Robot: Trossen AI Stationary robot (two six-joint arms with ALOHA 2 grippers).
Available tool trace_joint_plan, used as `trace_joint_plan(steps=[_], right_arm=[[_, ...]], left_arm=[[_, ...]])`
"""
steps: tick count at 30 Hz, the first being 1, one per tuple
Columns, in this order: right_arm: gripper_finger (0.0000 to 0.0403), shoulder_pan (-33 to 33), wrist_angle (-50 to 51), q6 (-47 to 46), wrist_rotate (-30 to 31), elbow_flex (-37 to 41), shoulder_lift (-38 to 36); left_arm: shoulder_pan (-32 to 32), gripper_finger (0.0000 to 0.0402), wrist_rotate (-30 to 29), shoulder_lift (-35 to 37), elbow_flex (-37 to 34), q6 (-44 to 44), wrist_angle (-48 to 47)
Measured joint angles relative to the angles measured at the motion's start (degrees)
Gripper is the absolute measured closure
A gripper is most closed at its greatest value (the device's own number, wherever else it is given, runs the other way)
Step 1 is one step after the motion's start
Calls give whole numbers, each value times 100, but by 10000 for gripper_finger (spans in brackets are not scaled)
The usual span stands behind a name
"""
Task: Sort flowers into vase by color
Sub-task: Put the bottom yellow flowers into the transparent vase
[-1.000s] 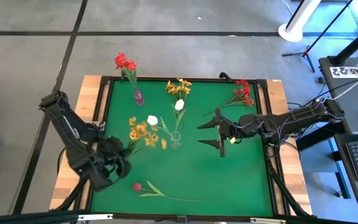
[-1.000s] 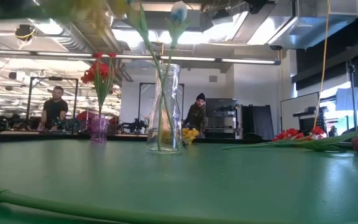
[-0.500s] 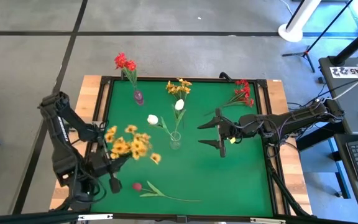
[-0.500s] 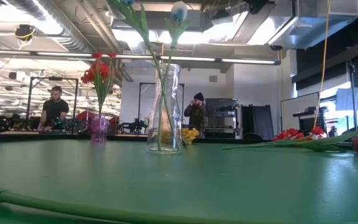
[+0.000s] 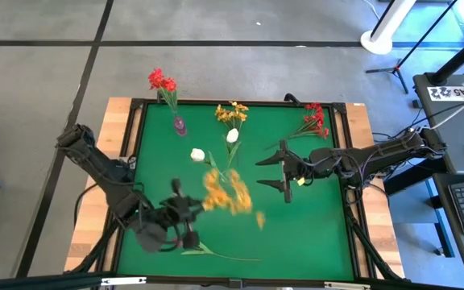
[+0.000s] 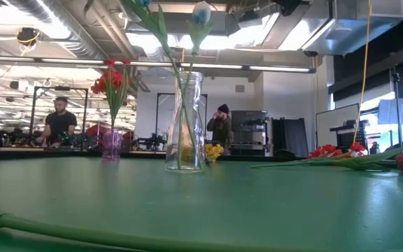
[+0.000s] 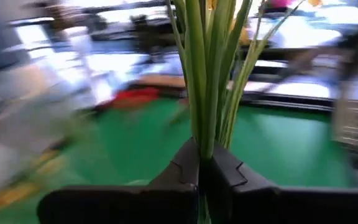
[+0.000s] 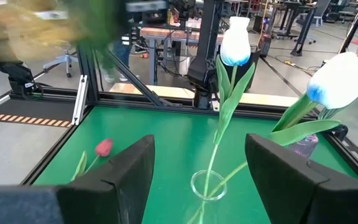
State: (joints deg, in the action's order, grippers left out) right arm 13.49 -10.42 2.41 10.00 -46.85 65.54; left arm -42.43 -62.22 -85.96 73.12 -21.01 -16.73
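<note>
Green felt covers the worktop (image 5: 312,234), with a workshop beyond. The left gripper (image 7: 201,171) has its fingers clamped on the stems of the yellow-orange flowers (image 5: 228,197), blooms well ahead of the fingertips and near the clear vase (image 6: 185,122). To seat them well, tip the stem ends downward before lowering. The right gripper (image 5: 284,171) waits beside the vase, fingers spread and empty.
</note>
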Motion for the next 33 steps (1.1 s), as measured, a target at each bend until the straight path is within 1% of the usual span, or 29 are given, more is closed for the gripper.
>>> trace_joint_plan(steps=[2, 5, 7, 10, 12, 16, 22, 27, 33], right_arm=[[153, -2, 2, 0, -1, 0, 0], [153, 0, 6, 0, -3, 0, 0], [153, 0, 56, -25, -13, 0, 0], [153, 0, 155, -45, -49, 0, 0], [153, 0, 191, -46, -51, 0, 0], [153, 0, 296, -56, -51, 0, 0], [153, 0, 344, -62, -51, 0, 0], [153, 0, 342, -63, -51, 0, 0], [153, 0, 342, -63, -51, 0, 0]], left_arm=[[75, 401, 537, -82, 0, 844, 870], [135, 401, 582, -143, -33, 2037, 2057], [194, 401, 611, -146, -191, 2801, 3038], [322, 401, 1028, -143, -608, 3735, 4414], [476, 401, 1273, -143, -931, 4042, 4987], [884, 401, 1327, -145, -1534, 4297, 5702], [1495, 401, 1345, -148, -2300, 4383, 6711], [1911, 401, 1388, -148, -2681, 3984, 6823], [2157, 397, 1551, -148, -2889, 3535, 6824]])
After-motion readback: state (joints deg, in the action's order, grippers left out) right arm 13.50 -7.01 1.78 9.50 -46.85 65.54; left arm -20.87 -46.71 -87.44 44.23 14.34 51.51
